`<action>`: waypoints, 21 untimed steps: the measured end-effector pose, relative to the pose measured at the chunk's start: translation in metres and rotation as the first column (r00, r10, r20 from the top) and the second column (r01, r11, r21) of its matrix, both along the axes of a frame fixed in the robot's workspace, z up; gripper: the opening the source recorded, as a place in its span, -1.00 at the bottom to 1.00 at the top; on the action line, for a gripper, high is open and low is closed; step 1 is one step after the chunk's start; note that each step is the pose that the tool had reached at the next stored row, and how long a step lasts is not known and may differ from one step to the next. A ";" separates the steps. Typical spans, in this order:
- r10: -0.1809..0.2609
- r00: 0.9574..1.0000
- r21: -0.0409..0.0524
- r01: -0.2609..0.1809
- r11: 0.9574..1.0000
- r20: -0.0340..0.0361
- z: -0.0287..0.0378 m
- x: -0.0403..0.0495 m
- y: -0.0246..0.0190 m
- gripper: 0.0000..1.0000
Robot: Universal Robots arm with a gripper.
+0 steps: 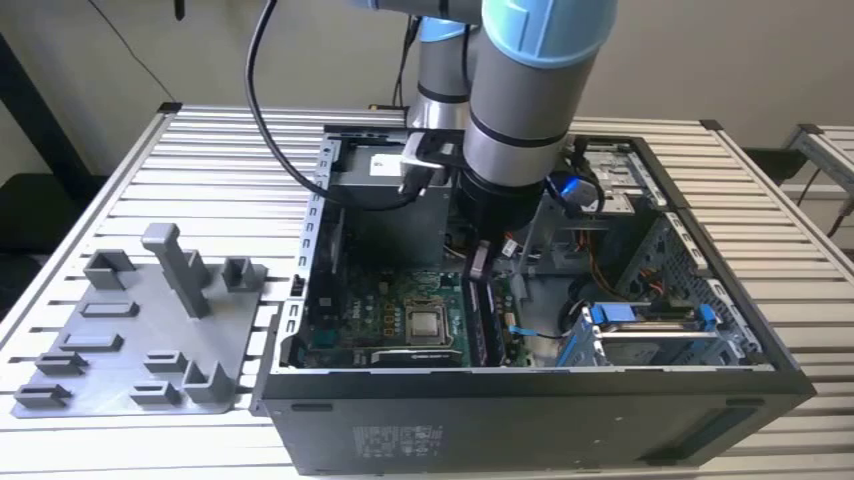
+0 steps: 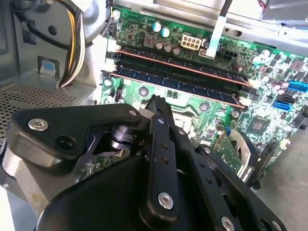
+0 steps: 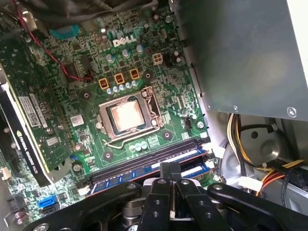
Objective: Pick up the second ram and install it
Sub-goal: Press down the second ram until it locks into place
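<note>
While the tool (image 3: 169, 173) sits pinched narrow above memory slots (image 3: 149, 161), slatted white table (image 1: 200, 160), beige wall (image 1: 107, 50).

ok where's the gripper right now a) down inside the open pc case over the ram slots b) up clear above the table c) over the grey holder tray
a: the gripper sits inside the open pc case, right by the motherboard's ram slots.

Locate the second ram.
In the first wrist view, the second ram lies in the motherboard's memory slots beside the CPU socket, at the tool tip.
</note>
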State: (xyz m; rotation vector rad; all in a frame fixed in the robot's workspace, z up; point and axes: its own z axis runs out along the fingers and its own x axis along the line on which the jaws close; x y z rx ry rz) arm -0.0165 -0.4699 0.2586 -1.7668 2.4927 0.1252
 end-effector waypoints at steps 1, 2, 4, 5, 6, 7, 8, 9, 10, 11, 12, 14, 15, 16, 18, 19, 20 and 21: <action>0.004 1.000 0.000 -0.004 1.000 0.004 -0.0009 -0.0001 0.0000 -0.79; 0.008 1.000 0.000 -0.008 1.000 0.007 -0.0013 0.0000 0.0000 -0.79; 0.016 1.000 0.000 -0.016 1.000 0.010 -0.0015 0.0000 -0.0001 -0.79; 0.020 1.000 0.000 -0.020 1.000 0.012 -0.0019 -0.0001 -0.0001 -0.79; 0.024 1.000 0.000 -0.024 1.000 0.014 -0.0021 0.0000 0.0000 -0.79; 0.027 0.999 0.000 -0.027 1.000 0.017 -0.0025 0.0000 0.0000 -0.79; 0.029 0.999 -0.001 -0.029 1.000 0.019 -0.0025 0.0000 0.0000 -0.79; 0.030 0.999 -0.001 -0.030 1.000 0.019 -0.0025 0.0000 0.0000 -0.79; 0.031 0.999 -0.001 -0.031 1.000 0.019 -0.0025 0.0000 0.0000 -0.79; 0.033 0.999 0.000 -0.033 0.999 0.019 -0.0025 0.0000 0.0000 -0.79; 0.034 0.999 0.000 -0.034 0.999 0.019 -0.0025 0.0000 0.0000 -0.79; 0.034 0.999 0.000 -0.034 0.999 0.019 -0.0025 0.0000 0.0000 -0.79; 0.034 0.999 0.000 -0.034 0.999 0.019 -0.0025 0.0000 0.0000 -0.79; 0.035 0.999 0.000 -0.035 0.999 0.019 -0.0025 0.0000 0.0000 -0.79; 0.035 0.999 0.000 -0.035 0.999 0.019 -0.0025 0.0003 -0.0001 -0.79; 0.035 0.999 0.000 -0.035 0.999 0.019 -0.0026 0.0008 -0.0001 -0.79; 0.035 0.999 0.000 -0.035 0.999 0.019 -0.0027 0.0009 -0.0002 -0.79; 0.035 0.999 0.000 -0.035 0.999 0.019 -0.0035 0.0009 -0.0002 -0.79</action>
